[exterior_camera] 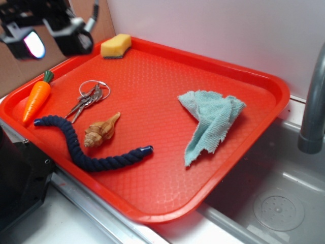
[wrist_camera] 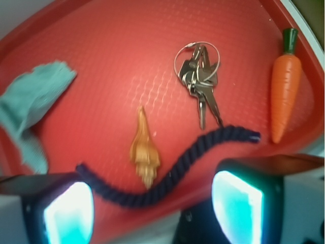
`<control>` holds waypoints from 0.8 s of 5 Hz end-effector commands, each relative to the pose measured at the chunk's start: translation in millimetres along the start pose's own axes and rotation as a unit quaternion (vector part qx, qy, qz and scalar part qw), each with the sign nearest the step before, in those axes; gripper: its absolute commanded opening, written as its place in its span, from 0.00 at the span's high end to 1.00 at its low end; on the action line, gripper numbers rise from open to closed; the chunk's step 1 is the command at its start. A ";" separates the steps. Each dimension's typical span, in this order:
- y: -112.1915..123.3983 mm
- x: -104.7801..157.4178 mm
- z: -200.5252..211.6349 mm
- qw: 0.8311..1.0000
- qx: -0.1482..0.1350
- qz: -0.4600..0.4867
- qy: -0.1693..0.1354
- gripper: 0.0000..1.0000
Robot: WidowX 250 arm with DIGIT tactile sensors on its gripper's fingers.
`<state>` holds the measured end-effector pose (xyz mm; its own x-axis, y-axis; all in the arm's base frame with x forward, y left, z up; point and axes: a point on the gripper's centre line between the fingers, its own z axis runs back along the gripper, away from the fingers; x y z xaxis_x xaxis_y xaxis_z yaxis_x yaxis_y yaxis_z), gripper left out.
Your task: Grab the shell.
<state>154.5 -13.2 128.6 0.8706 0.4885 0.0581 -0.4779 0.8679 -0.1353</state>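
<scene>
Wrist view: the hand (wrist_camera: pixel 152 208) is hovering spread and empty above the red tray (wrist_camera: pixel 111 51); just beyond the navy rope (wrist_camera: pixel 167 175) the shell (wrist_camera: pixel 144 150) is lying untouched, so the grab is not yet begun.

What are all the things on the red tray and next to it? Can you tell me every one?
shell: one, tan-brown, near the tray's front edge, inside the rope's curve
rope: one, dark blue, curving along the front of the tray
keys: one bunch, silver on a ring, between the carrot and the shell
carrot: one, orange with a green top, a toy, at the tray's left rim
sponge: one, yellow, back corner of the tray
cloth: one, light blue-green, crumpled on the right side of the tray
tray: one, red, on the counter by the sink
sink: one, grey metal, right of the tray
tap: one, grey, at the right edge
gripper: one, black, open, above the tray's back left corner, holding nothing
</scene>
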 end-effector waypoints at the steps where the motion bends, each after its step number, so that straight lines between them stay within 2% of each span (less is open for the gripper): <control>1: -3.1 0.2 -52.0 0.999 0.033 0.005 -0.016 0.00; 4: -4.5 -6.5 -107.5 0.999 0.038 -0.015 0.003 0.00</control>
<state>163.5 -31.3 21.3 0.8881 0.4568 0.0508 -0.4546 0.8893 -0.0497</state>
